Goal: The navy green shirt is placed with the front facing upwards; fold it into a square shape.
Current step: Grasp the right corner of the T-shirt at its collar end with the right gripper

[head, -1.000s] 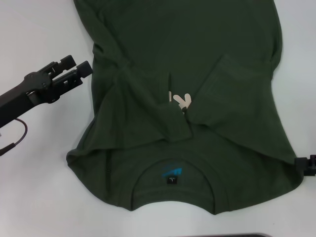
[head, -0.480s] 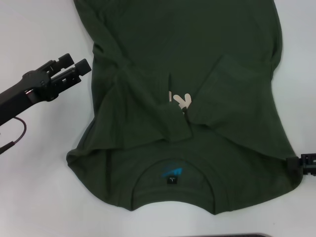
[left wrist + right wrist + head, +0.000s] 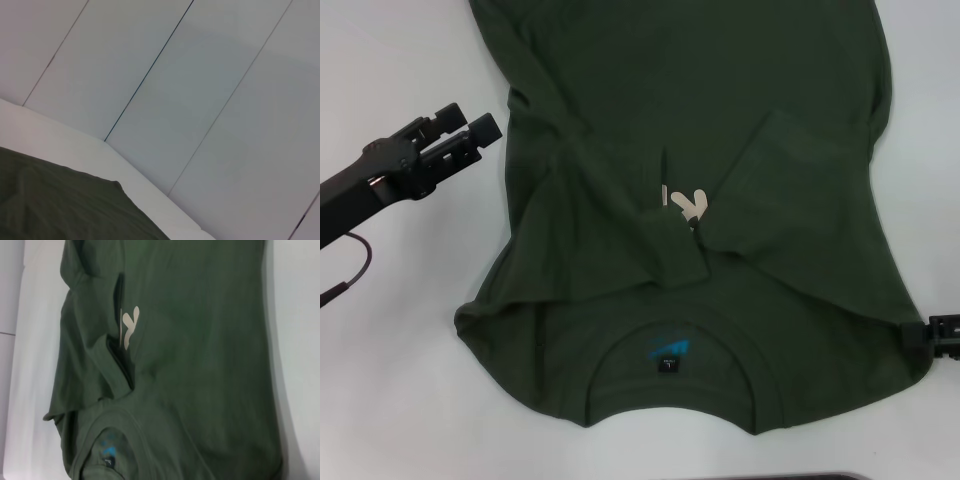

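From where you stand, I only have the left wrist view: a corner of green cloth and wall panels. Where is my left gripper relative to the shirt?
Observer: The left gripper is over bare table, just off the left edge of the navy green shirt, not touching it.
Operator: Are the sleeves folded in?
Observer: Yes, both lie folded across the chest, leaving only a scrap of the cream lettering showing.
Operator: And the right arm?
Observer: The right gripper is at the shirt's right edge, near the shoulder on the collar end.
Operator: Which end is nearest the robot?
Observer: The collar, with its neck label.
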